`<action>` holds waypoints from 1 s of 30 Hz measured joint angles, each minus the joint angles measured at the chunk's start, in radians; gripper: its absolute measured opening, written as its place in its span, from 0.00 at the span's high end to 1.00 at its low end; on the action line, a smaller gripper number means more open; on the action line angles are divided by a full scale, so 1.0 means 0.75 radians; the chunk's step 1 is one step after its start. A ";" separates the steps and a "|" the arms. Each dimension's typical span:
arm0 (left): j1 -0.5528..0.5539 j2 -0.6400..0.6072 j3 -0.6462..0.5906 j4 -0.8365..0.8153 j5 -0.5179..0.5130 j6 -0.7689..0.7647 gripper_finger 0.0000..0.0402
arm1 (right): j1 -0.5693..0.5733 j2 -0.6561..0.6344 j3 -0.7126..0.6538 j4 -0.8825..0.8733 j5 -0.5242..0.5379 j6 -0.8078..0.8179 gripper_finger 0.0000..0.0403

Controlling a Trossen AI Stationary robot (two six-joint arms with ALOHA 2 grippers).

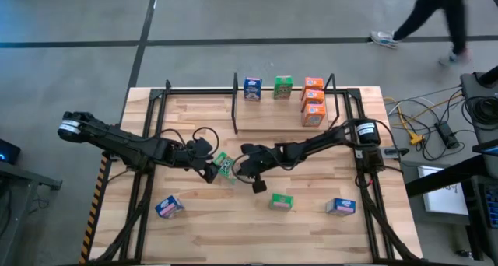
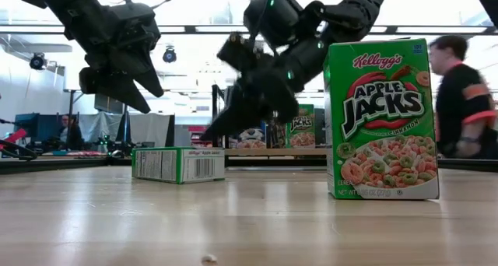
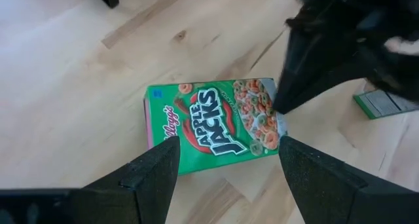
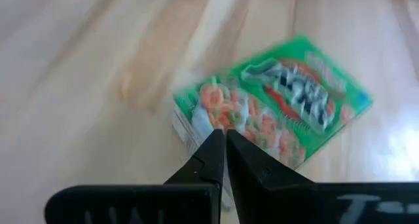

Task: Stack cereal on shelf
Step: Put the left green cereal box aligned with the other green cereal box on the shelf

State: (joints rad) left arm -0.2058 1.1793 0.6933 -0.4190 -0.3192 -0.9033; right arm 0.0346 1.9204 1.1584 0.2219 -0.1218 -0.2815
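A green cereal box (image 1: 224, 165) lies flat on the table, label up, between my two grippers; it also shows in the low view (image 2: 179, 164). My left gripper (image 3: 226, 171) hovers above it, open, one finger on either side without touching. My right gripper (image 4: 224, 142) is shut and points down at one end of the same box (image 4: 275, 112). On the shelf (image 1: 272, 114) stand a blue box (image 1: 252, 88), a green box (image 1: 282, 86) and three orange boxes (image 1: 313, 101). One green box (image 1: 281, 202) and two blue boxes (image 1: 169, 207) (image 1: 340, 207) stand near the table's near edge. My right gripper's shut fingertips (image 3: 283, 106) stand over the cereal-picture end of the flat green box (image 3: 265, 129), slanting down from the table's right. Whether they touch the box, I cannot tell. The box lies flat on the table.
The upright green box (image 2: 381, 118) stands close in front of the low camera. Black side frames (image 1: 144, 180) run along the table's left and right. Cables (image 1: 424, 126) lie beyond the right edge. A person (image 1: 436, 13) walks behind the table; another person (image 2: 459, 95) shows in the room.
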 joint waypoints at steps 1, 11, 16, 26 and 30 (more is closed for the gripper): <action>0.000 0.000 0.000 0.000 -0.006 -0.007 0.39 | -0.002 0.009 0.000 -0.010 0.003 -0.006 0.98; 0.027 0.000 0.000 -0.001 -0.054 -0.174 0.39 | 0.000 0.025 0.005 -0.091 0.012 -0.014 0.98; 0.055 0.000 0.000 -0.001 -0.055 -0.194 0.39 | 0.006 0.026 0.003 -0.101 -0.004 -0.015 0.98; 0.132 0.000 0.000 -0.081 -0.111 -0.243 0.39 | 0.006 0.028 0.001 -0.117 -0.046 -0.027 0.98; 0.148 0.007 0.000 -0.093 -0.111 -0.278 0.36 | 0.010 0.036 -0.003 -0.156 -0.054 -0.026 0.98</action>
State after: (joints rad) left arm -0.0952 1.1845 0.6933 -0.4890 -0.4023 -1.1119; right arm 0.0418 1.9475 1.1558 0.1050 -0.1621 -0.3013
